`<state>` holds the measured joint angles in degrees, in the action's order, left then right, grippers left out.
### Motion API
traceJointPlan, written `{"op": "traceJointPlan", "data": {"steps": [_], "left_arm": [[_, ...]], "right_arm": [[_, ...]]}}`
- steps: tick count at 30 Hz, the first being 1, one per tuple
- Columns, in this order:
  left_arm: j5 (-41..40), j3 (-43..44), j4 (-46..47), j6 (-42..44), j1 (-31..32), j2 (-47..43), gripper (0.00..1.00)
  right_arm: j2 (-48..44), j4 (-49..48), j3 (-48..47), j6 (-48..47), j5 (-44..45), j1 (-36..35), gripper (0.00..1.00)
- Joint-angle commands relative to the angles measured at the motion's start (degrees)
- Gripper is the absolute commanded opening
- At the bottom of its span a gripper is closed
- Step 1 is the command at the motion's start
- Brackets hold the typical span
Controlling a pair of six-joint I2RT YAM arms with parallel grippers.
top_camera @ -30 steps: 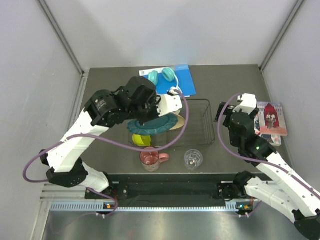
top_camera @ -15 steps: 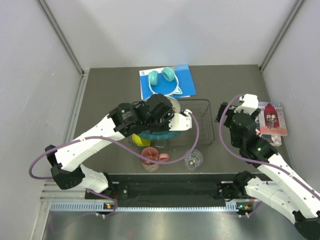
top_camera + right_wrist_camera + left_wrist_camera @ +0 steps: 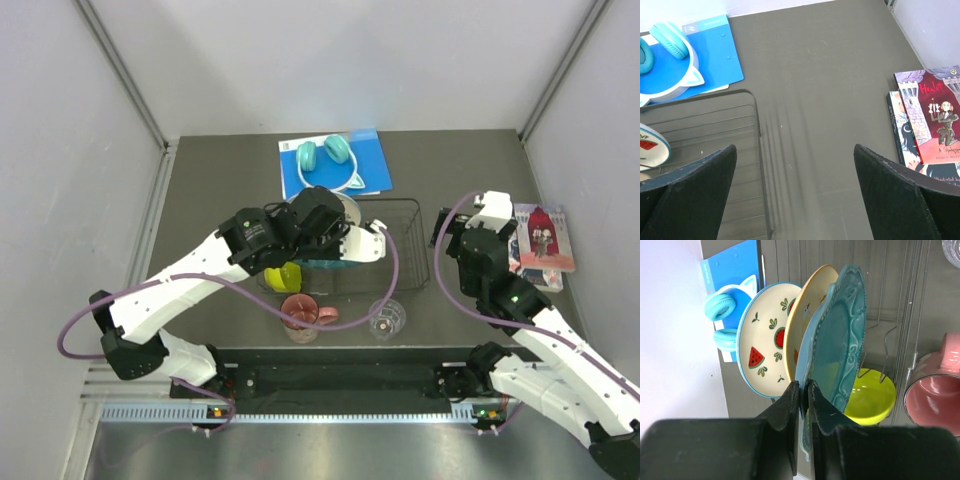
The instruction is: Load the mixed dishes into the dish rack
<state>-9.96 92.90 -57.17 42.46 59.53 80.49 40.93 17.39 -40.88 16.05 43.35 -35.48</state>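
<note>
Teal plate (image 3: 837,345): position and grip to be logged (A)

Plate is seen standing on edge at the left end of the rack (image 3: 418,245), just beside the floral plate (image 3: 810,300), with the watermelon plate (image 3: 765,340) behind that. Its rim is pinched in the left gripper (image 3: 803,387), the fingers clamped with only the rim's thickness between them. Whether the lower edge is seated between tines cannot be told (B)

Handling properties? (A)

Glazed ceramic is judged: stiff, heavy for a thin-edge pinch, slick, chip-prone. An uneven seat for the pads is given by the scalloped rim, so a slip or pivot is to be expected if the clamp is eased before the weight is borne by the wires. A knock against the floral plate is noted as the chipping risk (B)

Right gripper (image 3: 795,150)? (A)

Spread wide, nothing between the fingers, hanging over the table (image 3: 830,75) right of the rack (B)

Other items? (A)

Lime bowl (image 3: 870,397) lies at the rack's near-left corner; inside or outside cannot be told. Mug (image 3: 935,400) and glass (image 3: 385,318) stand on the table just near of the rack. The mug is best taken by wall or handle. The glass is judged light, slick and fragile, to be taken across the wall with modest force (B)
</note>
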Motion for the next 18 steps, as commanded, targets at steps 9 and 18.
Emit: {"op": "traceJointPlan", "data": {"steps": [9,18], "left_arm": [[-4.6,1.8,9.0,2.5,0.6,-2.9,0.00],[-8.9,0.8,12.4,2.4,0.6,-4.6,0.00]], "right_arm": [[-0.1,-1.8,-0.7,-0.5,-0.6,0.6,1.00],[0.4,-1.7,-1.1,-0.6,-1.4,0.6,1.00]]}}
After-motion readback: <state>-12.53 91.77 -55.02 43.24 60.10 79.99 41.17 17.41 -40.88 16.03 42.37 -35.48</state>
